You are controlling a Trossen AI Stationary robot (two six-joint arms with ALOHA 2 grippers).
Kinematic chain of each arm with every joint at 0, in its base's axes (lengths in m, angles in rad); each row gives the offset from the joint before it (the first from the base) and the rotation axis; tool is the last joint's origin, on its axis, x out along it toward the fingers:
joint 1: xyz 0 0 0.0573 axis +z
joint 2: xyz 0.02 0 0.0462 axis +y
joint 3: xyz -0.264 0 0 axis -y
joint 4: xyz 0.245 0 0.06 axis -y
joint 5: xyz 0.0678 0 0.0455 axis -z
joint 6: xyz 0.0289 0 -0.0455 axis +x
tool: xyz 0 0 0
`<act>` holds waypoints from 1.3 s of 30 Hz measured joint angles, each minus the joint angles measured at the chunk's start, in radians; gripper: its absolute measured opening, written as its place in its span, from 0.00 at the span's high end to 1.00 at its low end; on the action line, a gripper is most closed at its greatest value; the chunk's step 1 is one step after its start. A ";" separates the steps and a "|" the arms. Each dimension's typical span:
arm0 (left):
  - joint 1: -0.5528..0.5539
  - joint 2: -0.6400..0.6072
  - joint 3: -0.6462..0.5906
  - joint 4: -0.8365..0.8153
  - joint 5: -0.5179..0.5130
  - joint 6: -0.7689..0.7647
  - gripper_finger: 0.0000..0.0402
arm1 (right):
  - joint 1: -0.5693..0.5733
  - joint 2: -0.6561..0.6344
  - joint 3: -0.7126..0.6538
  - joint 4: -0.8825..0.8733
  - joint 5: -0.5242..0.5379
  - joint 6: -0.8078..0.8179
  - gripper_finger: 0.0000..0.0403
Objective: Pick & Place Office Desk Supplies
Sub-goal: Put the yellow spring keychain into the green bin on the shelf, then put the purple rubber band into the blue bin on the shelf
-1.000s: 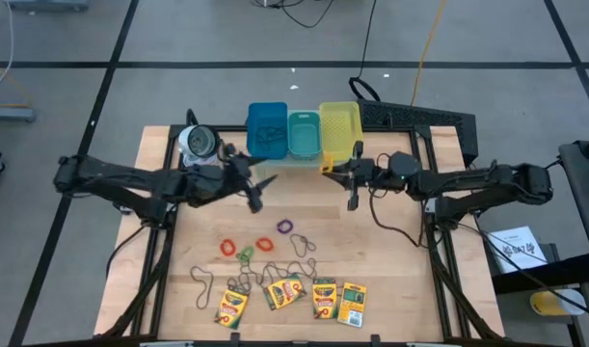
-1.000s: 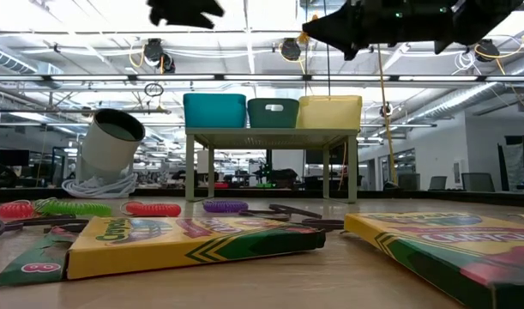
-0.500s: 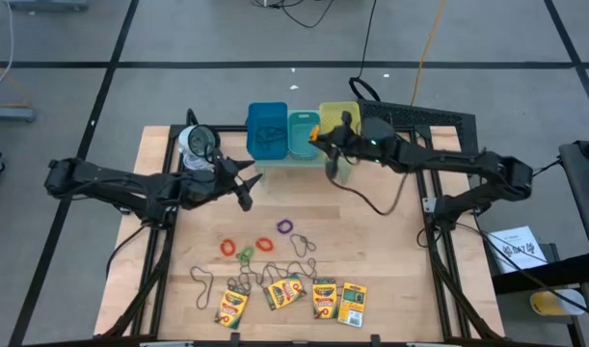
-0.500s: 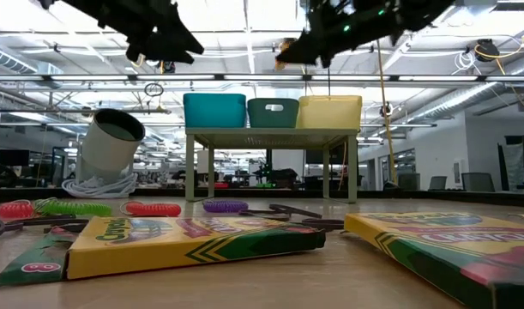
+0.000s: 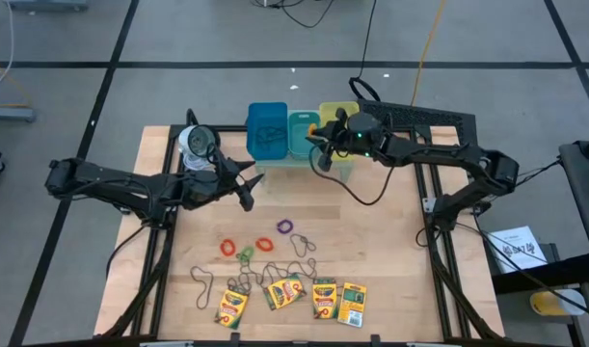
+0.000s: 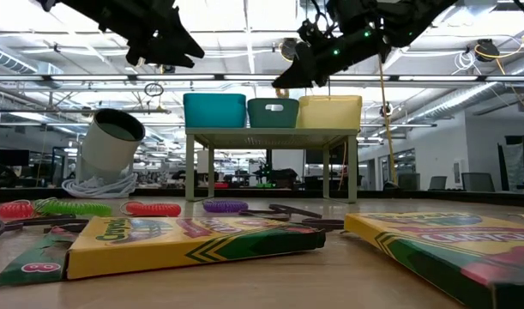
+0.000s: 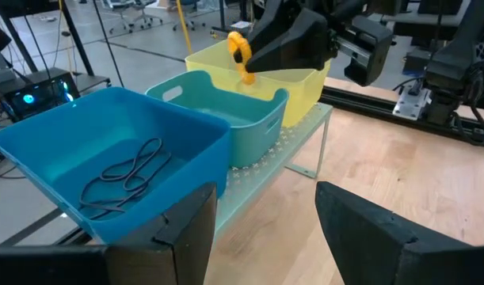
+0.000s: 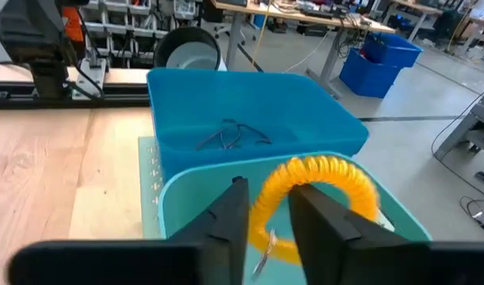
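The right end effector (image 5: 318,145) hangs over the teal bin (image 5: 303,134) with an orange ring band (image 8: 321,202) between its fingers, which are only slightly apart, the band just above the bin's opening. The left end effector (image 5: 246,185) hovers above the worktop (image 5: 390,251) near the blue bin (image 5: 266,128), fingers apart and empty; four crayon boxes (image 5: 285,292) lie along the near edge

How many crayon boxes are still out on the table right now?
4, all in a row along the table's near edge: crayon box one at the left end, crayon box two next, crayon box three after it, crayon box four at the right end. None looks hidden.
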 joint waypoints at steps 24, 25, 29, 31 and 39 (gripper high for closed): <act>0.000 0.000 0.000 0.028 0.008 -0.003 0.44 | 0.010 -0.046 0.000 -0.056 -0.108 0.112 0.52; 0.000 0.000 0.000 0.027 0.020 -0.003 0.44 | 0.017 -0.064 0.000 -0.073 -0.107 0.092 0.52; 0.000 0.000 0.000 0.022 0.079 -0.005 0.44 | 0.039 -0.166 -0.001 -0.232 -0.107 0.034 0.52; 0.000 0.000 0.000 0.021 0.112 -0.005 0.44 | 0.055 -0.224 0.000 -0.297 -0.107 0.031 0.52; 0.000 0.000 0.001 0.019 0.234 -0.006 0.44 | 0.116 -0.412 -0.012 -0.603 -0.105 0.074 0.52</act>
